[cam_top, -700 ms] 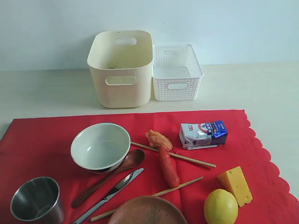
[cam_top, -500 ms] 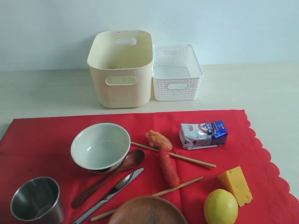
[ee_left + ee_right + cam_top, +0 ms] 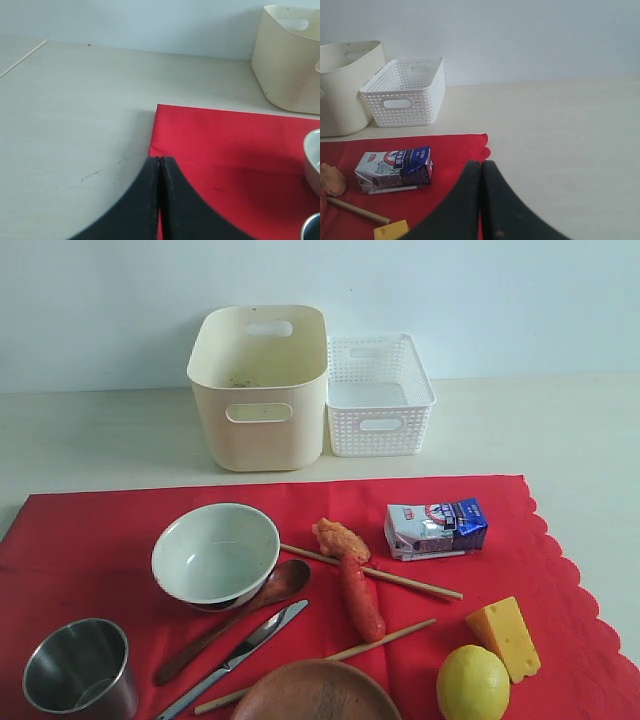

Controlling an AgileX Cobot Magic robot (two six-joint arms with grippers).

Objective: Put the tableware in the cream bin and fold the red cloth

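Red cloth (image 3: 90, 530) lies flat on the near table, carrying the bowl (image 3: 215, 555), cup (image 3: 78, 668), spoon (image 3: 285, 582), knife (image 3: 250, 642), chopsticks (image 3: 410, 582) and plate (image 3: 315, 695). The cream bin (image 3: 262, 445) stands beyond its far edge, left of the white basket (image 3: 405, 435). No piece looks packed, so the job seems at its start. The left gripper (image 3: 159, 160) and right gripper (image 3: 481, 163) have their jaws pressed together, empty. Next, one must open over a piece.
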